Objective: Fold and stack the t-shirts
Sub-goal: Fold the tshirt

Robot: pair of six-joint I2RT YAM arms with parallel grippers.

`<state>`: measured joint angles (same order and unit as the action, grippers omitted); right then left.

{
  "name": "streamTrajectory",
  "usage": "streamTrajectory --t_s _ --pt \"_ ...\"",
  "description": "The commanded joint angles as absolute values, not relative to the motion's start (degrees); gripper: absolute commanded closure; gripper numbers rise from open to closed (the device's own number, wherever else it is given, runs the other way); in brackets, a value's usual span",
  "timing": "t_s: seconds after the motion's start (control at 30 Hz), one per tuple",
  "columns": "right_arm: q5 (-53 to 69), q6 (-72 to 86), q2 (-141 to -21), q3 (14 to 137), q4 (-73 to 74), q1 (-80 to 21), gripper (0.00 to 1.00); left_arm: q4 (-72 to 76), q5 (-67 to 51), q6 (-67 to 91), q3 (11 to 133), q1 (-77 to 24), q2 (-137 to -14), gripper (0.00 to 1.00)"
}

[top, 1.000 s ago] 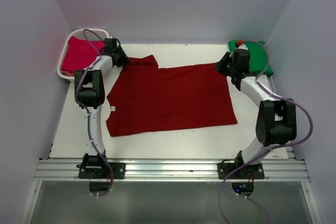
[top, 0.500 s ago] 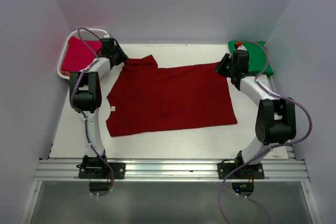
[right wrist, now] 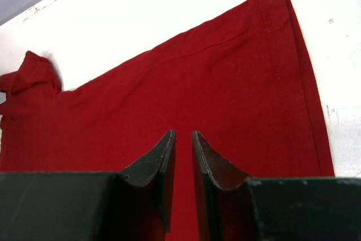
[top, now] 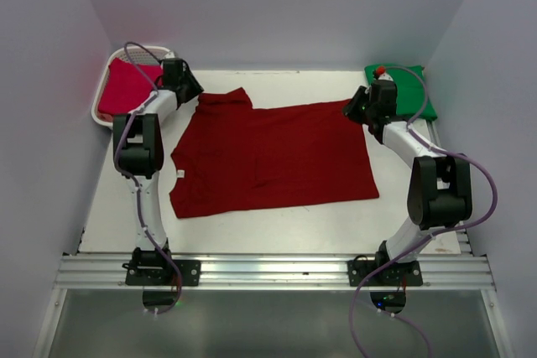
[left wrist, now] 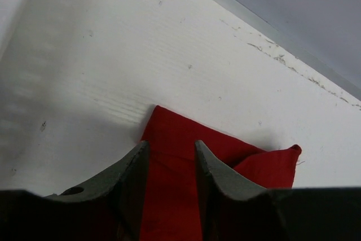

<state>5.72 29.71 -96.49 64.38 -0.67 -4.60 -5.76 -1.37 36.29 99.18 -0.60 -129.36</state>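
We see the dark red t-shirt point(top: 273, 157) spread flat in the middle of the table point(top: 403, 211), with its sleeves toward the left and its hem toward the right.

The left gripper point(left wrist: 172, 146) sits low over the shirt's far left sleeve. Its fingers are partly apart and the red cloth shows in the gap between them. We cannot tell whether the tips touch the cloth.

The right gripper point(right wrist: 183, 134) is over the far right corner of the same shirt, just inside the hem. Its fingers are drawn almost together, with only a thin slit at the tips. We see nothing pinched there, and the shirt lies smooth beneath.

The green t-shirt point(top: 411, 96) lies folded at the far right corner of the table, just behind the right arm. The crimson t-shirt point(top: 126, 88) rests in the white basket point(top: 99, 116) at the far left corner, just beside the left arm.
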Motion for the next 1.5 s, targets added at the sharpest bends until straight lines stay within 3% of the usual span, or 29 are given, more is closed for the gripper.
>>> streamTrajectory --t_s 0.0,0.43,0.97,1.03,1.1,1.13,1.17,1.2,1.47 --pt "6.15 28.74 -96.59 66.71 -1.06 -4.92 0.78 -7.21 -0.26 34.72 102.30 -0.09 -131.13 0.59" --pt "6.06 28.74 -96.33 66.36 -1.14 -4.92 0.78 -8.18 0.26 35.51 103.18 2.11 -134.29 0.59" --pt "5.98 28.65 -96.86 66.36 -1.14 -4.92 0.79 -6.06 -8.17 35.60 105.03 2.11 -138.25 0.59" --pt "5.89 28.65 -96.94 66.36 -1.14 -4.92 0.82 -5.54 -8.87 35.68 104.77 2.02 -138.78 0.62" --pt "6.06 28.65 -97.12 66.44 -1.14 -4.92 0.84 -5.19 -9.23 35.86 104.59 2.11 -139.13 0.72" --pt "5.98 28.57 -97.21 66.36 -1.14 -4.92 0.87 -5.10 -9.32 35.77 104.50 2.11 -139.13 0.78" --pt "6.06 28.65 -97.29 66.44 -1.06 -4.92 0.88 -5.10 -9.32 35.86 104.41 2.11 -139.04 0.93" --pt "6.06 28.65 -97.29 66.36 -1.05 -4.92 0.89 -5.01 -9.32 35.86 104.41 2.11 -138.96 1.00" --pt "4.93 28.65 -98.17 67.06 -0.88 -4.83 0.94 -1.59 -9.84 36.47 101.43 2.11 -134.92 1.00"
